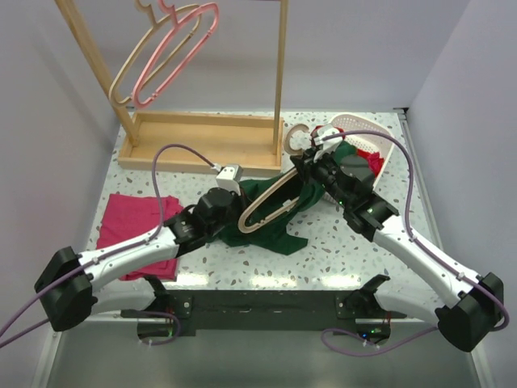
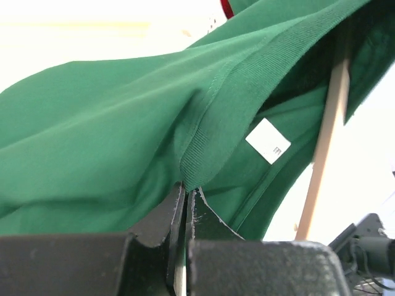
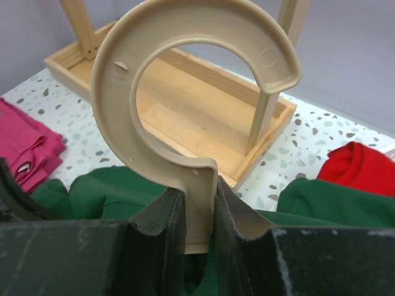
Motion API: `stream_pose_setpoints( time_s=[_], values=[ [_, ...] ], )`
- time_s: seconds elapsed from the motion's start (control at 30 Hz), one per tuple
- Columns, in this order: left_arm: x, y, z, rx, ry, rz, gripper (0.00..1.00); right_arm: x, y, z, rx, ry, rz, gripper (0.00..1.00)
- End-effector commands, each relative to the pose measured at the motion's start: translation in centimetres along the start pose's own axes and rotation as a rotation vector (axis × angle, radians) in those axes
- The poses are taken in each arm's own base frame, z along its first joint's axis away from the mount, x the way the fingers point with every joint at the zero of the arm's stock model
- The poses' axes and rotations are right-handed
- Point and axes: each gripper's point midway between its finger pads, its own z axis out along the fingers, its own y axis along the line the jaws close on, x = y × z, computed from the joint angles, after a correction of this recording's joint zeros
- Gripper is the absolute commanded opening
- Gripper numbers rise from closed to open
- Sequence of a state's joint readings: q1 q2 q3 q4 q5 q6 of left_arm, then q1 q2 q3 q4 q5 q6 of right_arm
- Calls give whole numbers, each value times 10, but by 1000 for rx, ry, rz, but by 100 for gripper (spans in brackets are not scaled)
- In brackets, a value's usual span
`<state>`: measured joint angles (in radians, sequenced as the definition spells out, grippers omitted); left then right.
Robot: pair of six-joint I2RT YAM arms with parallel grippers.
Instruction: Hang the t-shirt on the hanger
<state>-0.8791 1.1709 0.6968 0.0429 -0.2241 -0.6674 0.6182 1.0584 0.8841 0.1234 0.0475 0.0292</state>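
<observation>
The dark green t-shirt (image 1: 279, 234) lies bunched at the table's middle, with the pale hanger (image 1: 263, 198) held slanted in the air, partly inside it. In the left wrist view my left gripper (image 2: 185, 190) is shut on the ribbed collar of the t-shirt (image 2: 123, 123), lifting it beside the white label (image 2: 268, 141). One hanger arm (image 2: 325, 139) passes inside the neck opening. My right gripper (image 3: 199, 196) is shut on the hanger's neck, just below its hook (image 3: 110, 92). In the top view the left gripper (image 1: 241, 196) is at the hanger's lower end and the right gripper (image 1: 311, 166) at its hook end.
A wooden rack (image 1: 202, 141) stands at the back, with a pink hanger (image 1: 182, 56) and a beige hanger (image 1: 129, 73) hung on it. A folded magenta garment (image 1: 133, 230) lies at the left. A white basket (image 1: 363, 128) holding a red garment (image 1: 374, 162) sits behind the right arm.
</observation>
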Motion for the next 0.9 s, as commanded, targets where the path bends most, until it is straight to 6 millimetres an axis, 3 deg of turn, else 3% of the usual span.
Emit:
stream_pose_setpoints(
  time_s=[0.0,0.47,0.6,0.87],
  values=[
    [-31,-4,-23,48,-127,-9,0,-65,-21,-4,154,-154,-68,0],
    [-77,-2,-83,36,-227,-40,0,-112,-52,-2,352,-257,-83,0],
    [-82,2,-89,6,-226,-30,0,-123,-59,-2,394,-270,-73,0],
    [-87,4,-102,-6,-225,-30,0,-126,-68,-6,454,-273,-83,0]
  ],
)
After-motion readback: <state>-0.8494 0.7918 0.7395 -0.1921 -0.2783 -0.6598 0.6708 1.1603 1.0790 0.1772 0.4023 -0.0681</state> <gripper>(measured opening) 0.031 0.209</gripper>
